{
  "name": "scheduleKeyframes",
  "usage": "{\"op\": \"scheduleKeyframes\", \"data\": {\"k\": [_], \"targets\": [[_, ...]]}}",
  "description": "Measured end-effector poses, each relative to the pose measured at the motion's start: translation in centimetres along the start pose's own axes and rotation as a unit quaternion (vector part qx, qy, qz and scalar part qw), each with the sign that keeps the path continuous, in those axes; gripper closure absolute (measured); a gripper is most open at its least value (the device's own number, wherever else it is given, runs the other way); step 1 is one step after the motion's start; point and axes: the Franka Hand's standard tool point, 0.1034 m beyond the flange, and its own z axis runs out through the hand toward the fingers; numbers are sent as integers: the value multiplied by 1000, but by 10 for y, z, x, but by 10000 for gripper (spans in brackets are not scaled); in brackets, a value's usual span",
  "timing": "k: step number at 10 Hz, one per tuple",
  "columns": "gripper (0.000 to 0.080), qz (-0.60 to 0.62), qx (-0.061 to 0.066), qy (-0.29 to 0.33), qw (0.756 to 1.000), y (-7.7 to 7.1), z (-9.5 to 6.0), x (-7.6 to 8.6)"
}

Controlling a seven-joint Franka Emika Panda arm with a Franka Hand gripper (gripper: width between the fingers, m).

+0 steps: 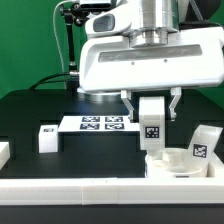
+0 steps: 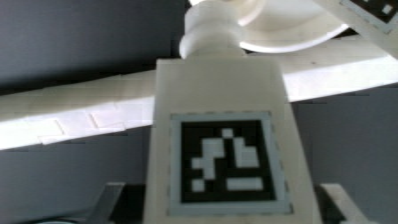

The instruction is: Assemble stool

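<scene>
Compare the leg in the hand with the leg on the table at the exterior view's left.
The held leg is clamped upright in the hand, off the table; the left leg rests on the table, untouched. The held leg looks tall, the left leg squat. Both are white, tagged blocks.

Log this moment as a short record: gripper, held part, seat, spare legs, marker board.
gripper: shut on held leg
held leg: upright, tag facing the exterior camera, close above the seat
seat: on the table, exterior view's right
spare leg A: on table, exterior view's left
spare leg B: beside seat, further right
marker board: flat, behind held leg
</scene>
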Motion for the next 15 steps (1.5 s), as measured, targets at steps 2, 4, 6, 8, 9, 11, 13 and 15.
{"op": "scheduleKeyframes", "data": {"k": [2,4,6,8,9,11,13,15], "targets": [[462,0,0,-1,1000,0,1,-1],[462,-9,-1,79,997,0,0,5],[461,-40,-6,89,995,3,2,-1],[461,-57,-6,95,994,-2,2,-5],[461,-62,-7,96,993,-2,2,-6],[461,-62,-8,104,993,0,3,-6],[461,-61,-9,153,986,3,-3,-2],[461,-61,-7,134,989,2,-1,-14]]}}
